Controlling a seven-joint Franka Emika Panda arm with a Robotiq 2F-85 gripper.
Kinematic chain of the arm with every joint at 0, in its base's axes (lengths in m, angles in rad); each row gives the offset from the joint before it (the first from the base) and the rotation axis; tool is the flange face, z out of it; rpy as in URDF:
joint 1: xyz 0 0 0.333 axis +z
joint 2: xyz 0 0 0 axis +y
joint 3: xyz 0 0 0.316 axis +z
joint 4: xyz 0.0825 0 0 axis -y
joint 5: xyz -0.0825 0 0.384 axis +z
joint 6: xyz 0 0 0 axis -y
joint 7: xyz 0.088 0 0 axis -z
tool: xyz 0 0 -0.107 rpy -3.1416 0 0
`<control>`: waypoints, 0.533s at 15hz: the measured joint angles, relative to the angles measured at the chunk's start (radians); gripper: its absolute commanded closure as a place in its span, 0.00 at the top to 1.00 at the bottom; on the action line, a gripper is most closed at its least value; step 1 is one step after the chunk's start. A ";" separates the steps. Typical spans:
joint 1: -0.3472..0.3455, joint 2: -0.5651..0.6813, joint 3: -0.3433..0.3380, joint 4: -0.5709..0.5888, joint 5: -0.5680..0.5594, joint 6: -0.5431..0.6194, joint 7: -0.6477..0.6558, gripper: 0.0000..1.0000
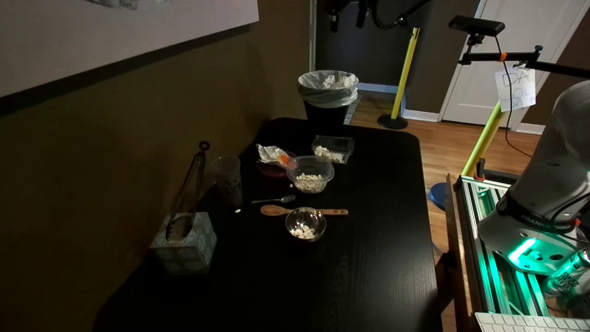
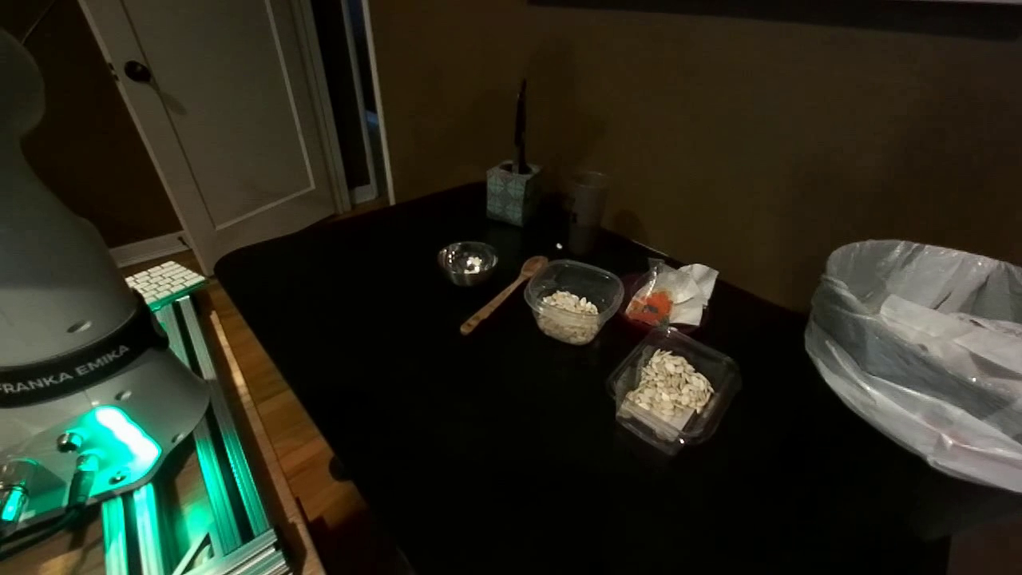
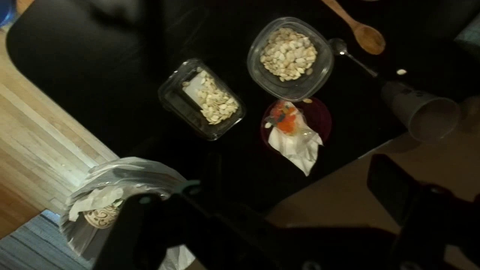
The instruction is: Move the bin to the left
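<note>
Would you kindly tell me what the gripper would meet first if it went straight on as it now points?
Probably the crumpled white paper on the dark red disc, ahead of the open gripper in the wrist view; depth is unclear.

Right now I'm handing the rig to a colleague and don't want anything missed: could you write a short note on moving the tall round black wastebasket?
Tool: open, fingers apart, nothing gripped.
Where: the tall round black wastebasket, with a whitish plastic liner over its rim, is at the end of the black table; its base is not in sight.
Done: nothing these views can confirm.
Left: probably grip the rim, move the wastebasket left, then release. Which way "left" is meant, the views don't show.
</note>
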 measured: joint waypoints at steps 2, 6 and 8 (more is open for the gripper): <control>-0.030 0.071 -0.069 0.081 -0.015 -0.058 -0.152 1.00; -0.071 0.229 -0.146 0.236 -0.010 -0.136 -0.330 1.00; -0.071 0.235 -0.144 0.237 -0.010 -0.135 -0.330 1.00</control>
